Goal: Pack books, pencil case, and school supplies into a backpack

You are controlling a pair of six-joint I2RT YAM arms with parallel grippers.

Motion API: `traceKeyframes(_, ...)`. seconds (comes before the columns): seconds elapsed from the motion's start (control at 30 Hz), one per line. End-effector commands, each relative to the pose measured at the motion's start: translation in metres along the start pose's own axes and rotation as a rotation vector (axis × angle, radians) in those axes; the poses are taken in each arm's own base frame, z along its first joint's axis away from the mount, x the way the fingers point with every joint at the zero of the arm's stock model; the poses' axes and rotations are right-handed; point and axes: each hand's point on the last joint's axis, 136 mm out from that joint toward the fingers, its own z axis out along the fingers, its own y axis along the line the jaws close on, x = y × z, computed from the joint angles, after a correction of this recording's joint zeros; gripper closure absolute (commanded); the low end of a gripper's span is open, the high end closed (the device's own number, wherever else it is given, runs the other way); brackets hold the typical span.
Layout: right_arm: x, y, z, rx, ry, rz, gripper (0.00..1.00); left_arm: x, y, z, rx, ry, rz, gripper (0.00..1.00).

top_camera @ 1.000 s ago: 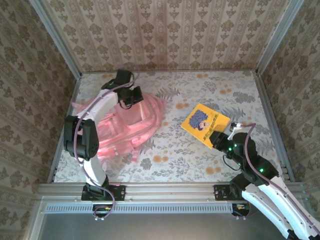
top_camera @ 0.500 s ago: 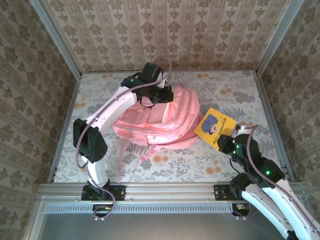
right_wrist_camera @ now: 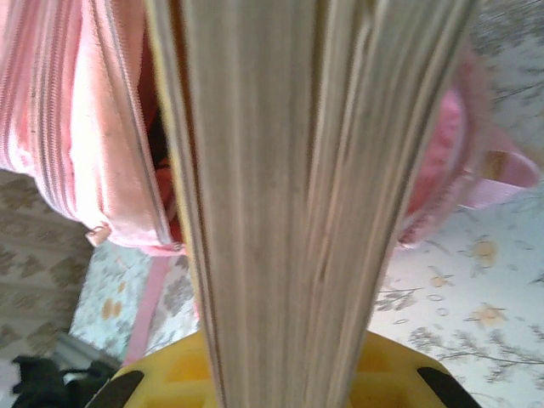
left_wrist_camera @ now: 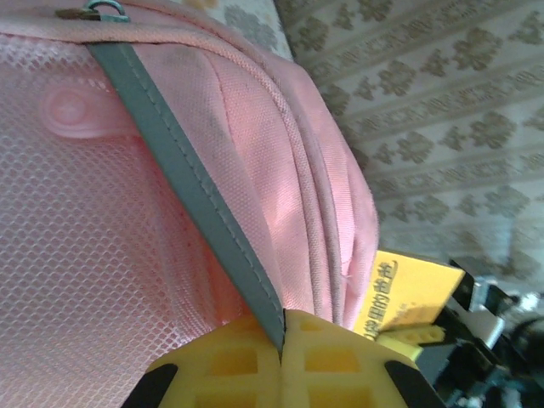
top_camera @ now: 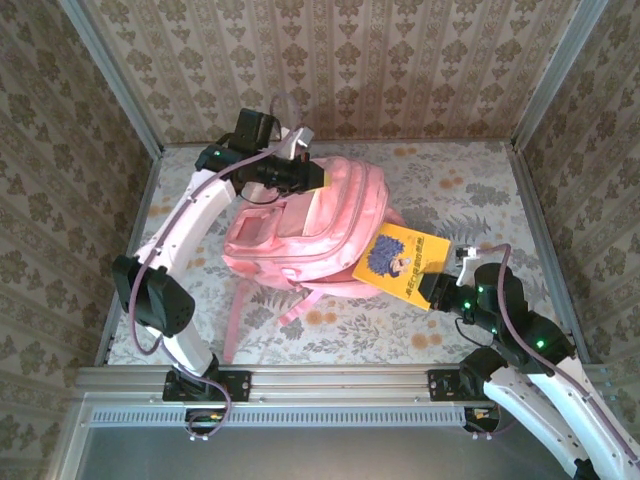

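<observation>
Currently left tool (left_wrist_camera: 282, 333) pinches a grey strap (left_wrist_camera: 183, 183) on the backpack (top_camera: 300, 235); right tool (right_wrist_camera: 285, 357) clamps the yellow book (top_camera: 400, 262).

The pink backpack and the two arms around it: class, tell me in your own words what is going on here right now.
The left gripper is shut on a grey strap at the far end of the backpack, which lies on the table. The right gripper is clamped on the yellow book and holds it with its far edge at the backpack's right side, pointing at the gap in the pink fabric. The book does not look to be inside yet.
</observation>
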Motion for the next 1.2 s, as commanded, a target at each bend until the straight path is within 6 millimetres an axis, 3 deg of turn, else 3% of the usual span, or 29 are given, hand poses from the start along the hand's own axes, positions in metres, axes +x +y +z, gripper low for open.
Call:
traceKeyframes(0.0,-0.027,0.049,-0.02,-0.192,-0.071,-0.024,1.0,0.004,-0.083,-0.042,0.276,0.003,0.19,1.0)
traceKeyframes(0.07,-0.032,0.059,-0.023,-0.237,-0.09,-0.032,1.0,0.006,-0.091,-0.049,0.322,0.006,0.201,1.0)
traceKeyframes(0.13,-0.034,0.07,-0.023,-0.29,-0.086,-0.016,1.0,-0.003,-0.085,-0.064,0.341,-0.032,0.184,1.0)
traceKeyframes(0.27,-0.045,0.105,-0.022,-0.446,-0.055,0.047,1.0,-0.01,-0.089,-0.082,0.384,-0.056,0.182,1.0)
traceKeyframes(0.37,-0.064,0.127,-0.026,-0.527,-0.082,0.102,1.0,-0.01,-0.093,-0.085,0.413,-0.049,0.186,1.0)
traceKeyframes(0.5,-0.088,0.14,-0.02,-0.545,-0.122,0.168,1.0,-0.01,-0.097,-0.086,0.442,-0.045,0.191,1.0)
traceKeyframes(0.6,-0.093,0.135,-0.001,-0.473,-0.101,0.178,1.0,-0.01,-0.099,-0.089,0.447,-0.047,0.196,1.0)
traceKeyframes(0.87,-0.087,0.085,0.037,-0.16,-0.075,0.074,1.0,-0.011,-0.098,-0.099,0.439,-0.077,0.203,1.0)
traceKeyframes(0.97,-0.085,0.086,0.047,-0.169,-0.058,0.078,1.0,-0.011,-0.097,-0.096,0.438,-0.074,0.199,1.0)
traceKeyframes(1.17,-0.087,0.105,0.079,-0.275,-0.001,0.169,1.0,-0.01,-0.098,-0.092,0.433,-0.072,0.202,1.0)
